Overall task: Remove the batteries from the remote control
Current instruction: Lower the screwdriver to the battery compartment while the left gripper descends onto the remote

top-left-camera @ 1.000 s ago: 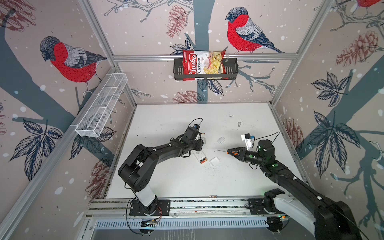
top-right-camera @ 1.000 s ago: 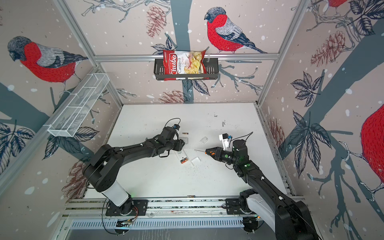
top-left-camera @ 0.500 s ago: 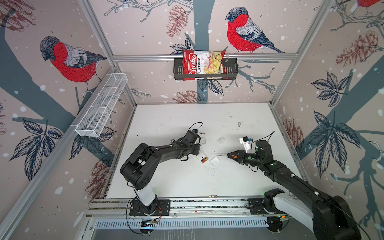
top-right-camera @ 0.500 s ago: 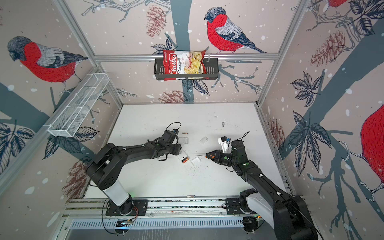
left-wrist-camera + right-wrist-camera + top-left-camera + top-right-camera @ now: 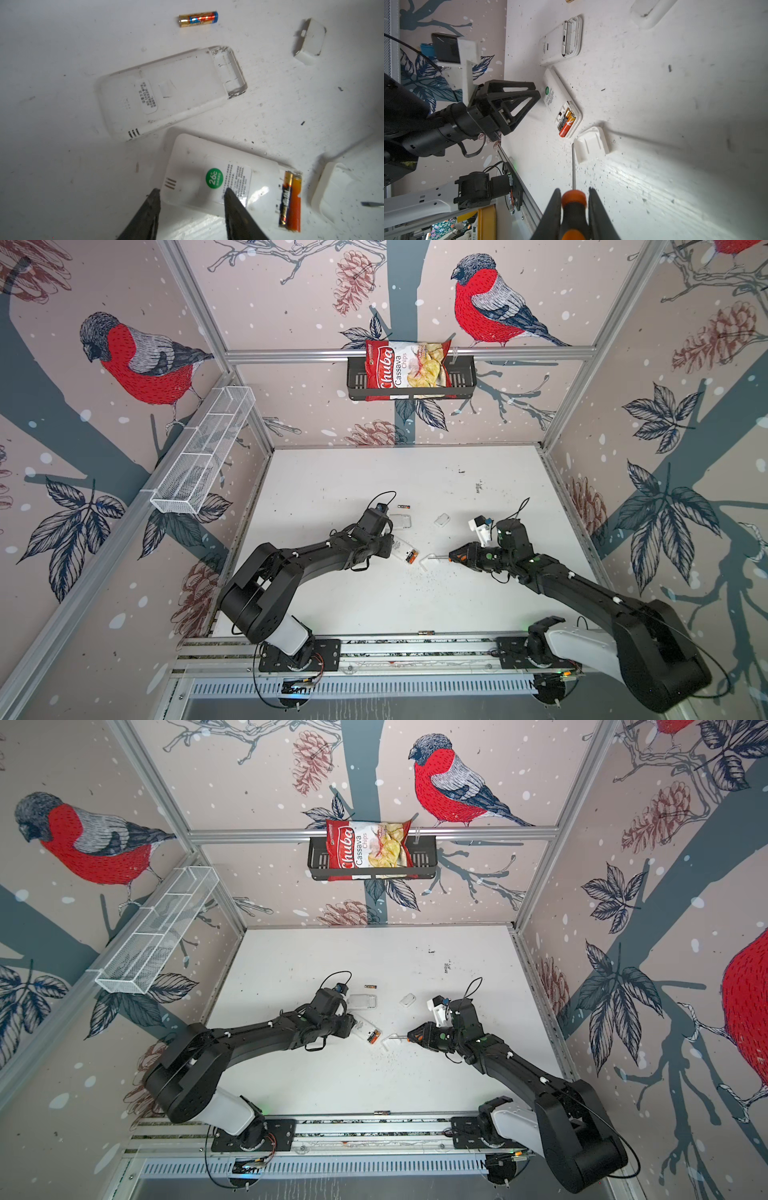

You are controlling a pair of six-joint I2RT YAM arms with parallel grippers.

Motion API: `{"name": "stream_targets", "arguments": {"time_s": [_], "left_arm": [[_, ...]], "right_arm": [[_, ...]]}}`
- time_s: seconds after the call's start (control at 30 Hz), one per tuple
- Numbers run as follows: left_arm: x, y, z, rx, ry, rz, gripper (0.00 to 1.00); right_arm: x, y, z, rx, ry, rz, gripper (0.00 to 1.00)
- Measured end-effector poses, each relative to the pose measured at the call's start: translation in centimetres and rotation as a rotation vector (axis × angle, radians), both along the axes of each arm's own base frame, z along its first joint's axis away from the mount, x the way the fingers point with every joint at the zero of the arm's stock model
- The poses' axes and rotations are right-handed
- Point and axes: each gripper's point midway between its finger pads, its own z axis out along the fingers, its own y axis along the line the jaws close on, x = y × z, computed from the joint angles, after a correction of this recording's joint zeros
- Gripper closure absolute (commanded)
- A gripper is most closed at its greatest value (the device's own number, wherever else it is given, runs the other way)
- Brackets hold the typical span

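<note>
Left gripper (image 5: 191,193), jaws part-open and empty, hovers at the sticker end of the remote control (image 5: 197,158); right gripper (image 5: 574,193) clamps the screwdriver (image 5: 573,166); the batteries (image 5: 289,199) lie crosswise in its far-end bay, nearer the screwdriver tip, which seems aimed roughly across their length.

walls (image 5: 291,302) all round: pinkish wallpaper w/ red bullfinches, pinecones, grey-blue branches. alu frame (image 5: 291,353) at corners + across back. black basket (image 5: 465,377) upper centre w/ chips bag (image 5: 405,369). white wire shelf (image 5: 203,456) mid left. scuffed white tabletop (image 5: 374,481), rail (image 5: 415,649) along bottom.
</note>
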Motion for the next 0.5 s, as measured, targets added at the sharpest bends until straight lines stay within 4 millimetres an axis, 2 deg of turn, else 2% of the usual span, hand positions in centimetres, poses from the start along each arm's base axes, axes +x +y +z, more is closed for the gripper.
{"name": "stream_targets", "arguments": {"time_s": [0.23, 0.5], "left_arm": [[1.2, 0.2, 0.8, -0.012, -0.019, 0.023, 0.46], [1.7, 0.1, -0.4, 0.011, 0.006, 0.020, 0.45]], "right_arm": [[0.2, 1.4, -0.5, -0.017, 0.013, 0.018, 1.00], [0.2, 3.5, -1.0, -0.028, 0.022, 0.047, 1.00]]}}
